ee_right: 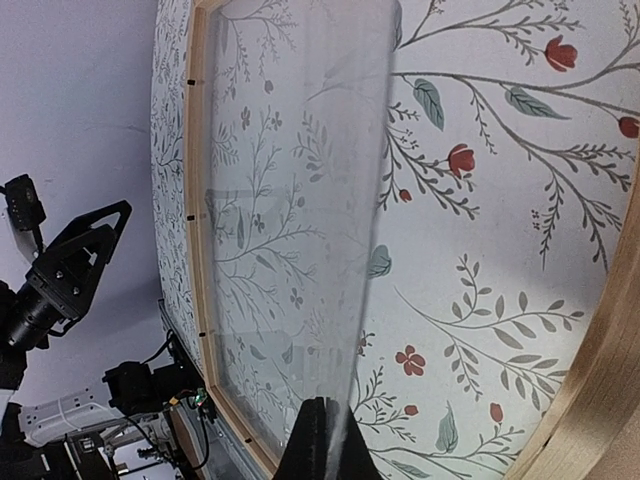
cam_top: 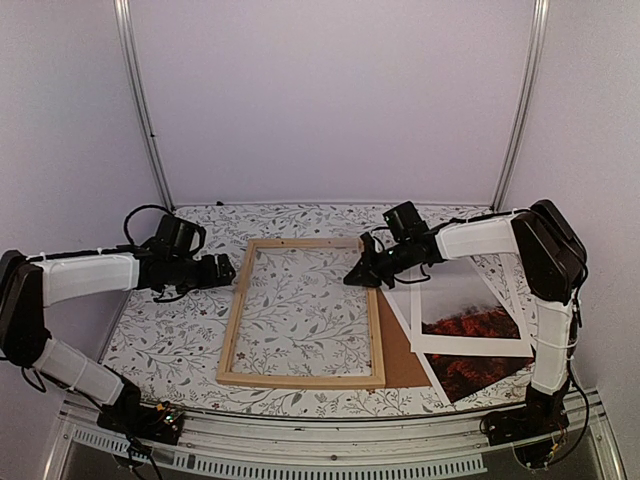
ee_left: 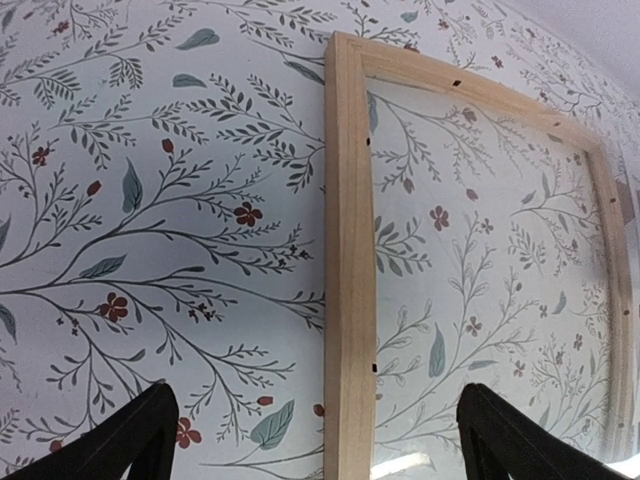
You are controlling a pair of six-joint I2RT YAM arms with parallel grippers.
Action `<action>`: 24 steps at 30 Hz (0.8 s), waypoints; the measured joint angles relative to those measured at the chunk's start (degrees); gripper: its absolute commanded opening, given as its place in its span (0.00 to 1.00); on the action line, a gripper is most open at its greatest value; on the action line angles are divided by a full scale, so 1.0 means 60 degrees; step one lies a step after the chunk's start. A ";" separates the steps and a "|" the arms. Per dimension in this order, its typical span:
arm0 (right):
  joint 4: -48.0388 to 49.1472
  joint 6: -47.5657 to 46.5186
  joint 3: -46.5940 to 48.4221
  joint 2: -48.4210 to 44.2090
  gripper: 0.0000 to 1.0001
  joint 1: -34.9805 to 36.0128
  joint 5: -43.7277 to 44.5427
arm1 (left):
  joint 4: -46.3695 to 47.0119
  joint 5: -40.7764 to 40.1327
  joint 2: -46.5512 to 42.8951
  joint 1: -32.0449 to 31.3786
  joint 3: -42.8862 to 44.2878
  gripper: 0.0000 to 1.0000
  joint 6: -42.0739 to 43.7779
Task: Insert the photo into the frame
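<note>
Bench: white bench (cam_top: 170, 330) printed with grey-green leaves and small red flowers; it carries everything.
Frame: large rectangular frame (cam_top: 300, 380) (ee_left: 345, 250) (ee_right: 197, 200) of thin light natural-wood strips. It lies flat mid-bench between the 2 arms, with small dark tabs dotted along its inner edge.
Clear pane: clear pane (ee_right: 290, 200), thin, rectangular and see-through, sits over the frame opening and is tilted. The edge on the right-arm side is lifted off the frame's right strip. The opposite edge is down by the left strip.
Right hand: right hand (cam_top: 356, 274) (ee_right: 320, 430) is at the frame's far right corner, its fingers pinched tight on the edge of the clear pane.
Left hand: left hand (cam_top: 224, 270) (ee_left: 315, 395) has its fingers spread wide and holds nothing. It hangs over the frame's left strip near the far end, 1 finger to each side of the strip.
Photo: photo (cam_top: 485, 375), a thin rectangular print of dark red-orange foliage and misty white-grey. It lies flat at the right of the bench, outside the frame and partly under the mat. Foliage shows through the mat opening and past its near edge.
Mat: white cardboard mat (cam_top: 470, 346) with a rectangular opening, lying on top of the photo.
Board: plain brown backing board (cam_top: 400, 355), just beside the frame's right strip, underneath the mat and photo.
Writing: none readable at this resolution.
</note>
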 measured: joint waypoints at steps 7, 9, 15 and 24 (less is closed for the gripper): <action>-0.0073 -0.0018 0.0033 0.0000 0.08 0.0000 -0.0004 | 0.0004 -0.0055 0.0102 -0.0171 0.0000 1.00 -0.0004; -0.0087 -0.0047 0.0033 0.0000 0.10 0.0000 0.0000 | 0.0004 -0.0076 0.0102 -0.0222 0.0004 1.00 -0.0011; -0.0171 -0.0120 0.0033 0.0000 0.17 0.0004 0.0044 | 0.0000 -0.0131 0.0102 -0.0404 0.0044 1.00 -0.0025; -0.0382 -0.0328 0.0051 0.0000 0.27 0.0011 0.0273 | 0.0000 -0.0178 0.0102 -0.0714 0.0189 1.00 -0.0109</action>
